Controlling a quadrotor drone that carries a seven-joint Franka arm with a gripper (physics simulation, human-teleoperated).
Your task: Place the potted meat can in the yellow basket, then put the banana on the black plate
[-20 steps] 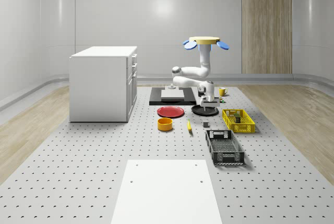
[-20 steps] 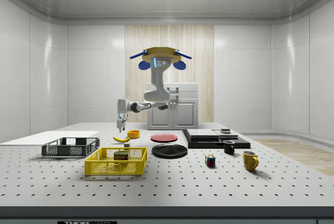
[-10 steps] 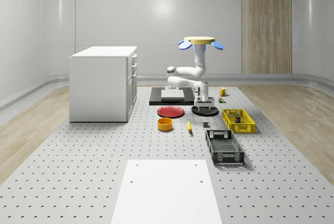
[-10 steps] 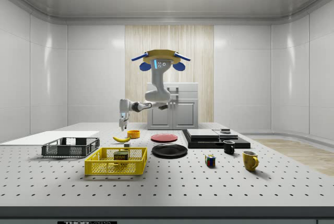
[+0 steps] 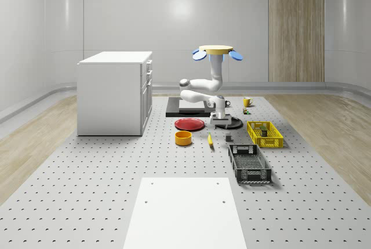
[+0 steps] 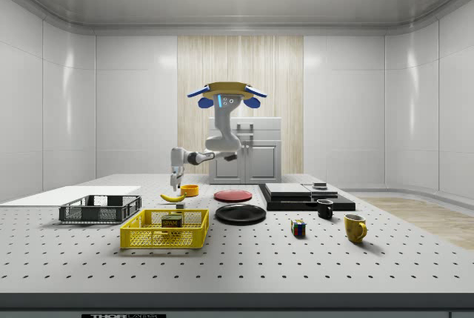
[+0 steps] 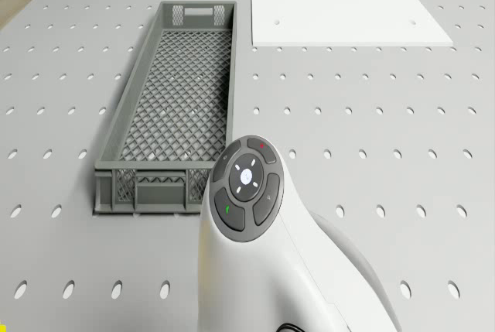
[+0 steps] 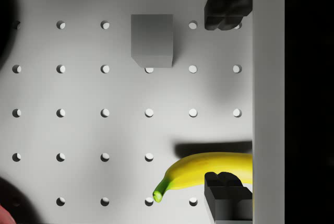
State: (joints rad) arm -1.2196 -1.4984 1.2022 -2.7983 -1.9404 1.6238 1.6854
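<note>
The potted meat can (image 6: 172, 221) is seen lying inside the yellow basket (image 6: 164, 229), so the banana step is judged to be in hand. The drone (image 6: 226, 95) hovers above the tabletop (image 6: 311, 259), left of centre in the side view. The gripper (image 8: 228, 104) is held open off to one side of the banana (image 8: 209, 169), which lies on the tabletop. A sideways move to line up with the banana is called for next, then a descent and a closing, then a carry to the black plate (image 6: 241, 214). A small grey block (image 8: 152, 40) lies near the banana; the orange bowl (image 5: 183, 138) and the red plate (image 5: 190, 124) sit close by.
</note>
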